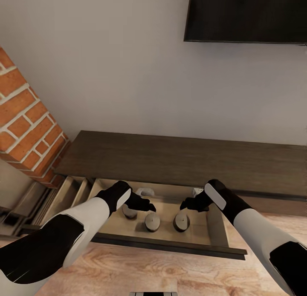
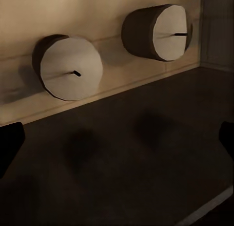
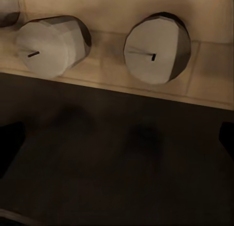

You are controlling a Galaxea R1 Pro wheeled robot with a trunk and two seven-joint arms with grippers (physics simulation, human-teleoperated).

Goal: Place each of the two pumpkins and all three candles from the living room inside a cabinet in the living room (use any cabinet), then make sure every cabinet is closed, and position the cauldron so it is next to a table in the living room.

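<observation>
The long dark brown cabinet (image 1: pixel 179 157) stands against the wall with a wide drawer (image 1: pixel 170 240) pulled out, pale inside. Three tan candles stand in that drawer: one (image 1: pixel 152 222) in the middle, one (image 1: pixel 181 222) to its right, and one (image 1: pixel 128 212) partly hidden behind my left gripper. My left gripper (image 1: pixel 147 206) hovers open above the drawer's left part. My right gripper (image 1: pixel 187 204) hovers open above its right part. Two candles (image 2: pixel 70 67) (image 2: pixel 158 32) lie ahead of the open left gripper (image 2: pixel 117 143). Two candles (image 3: pixel 51 45) (image 3: pixel 157 48) lie ahead of the open right gripper (image 3: pixel 117 143). Pumpkins, cauldron and table are out of view.
A narrower drawer (image 1: pixel 70 193) stands open at the cabinet's left end, beside a red brick column (image 1: pixel 25 121). A dark screen (image 1: pixel 247 15) hangs on the wall above. Wooden floor (image 1: pixel 170 274) lies in front of the drawer.
</observation>
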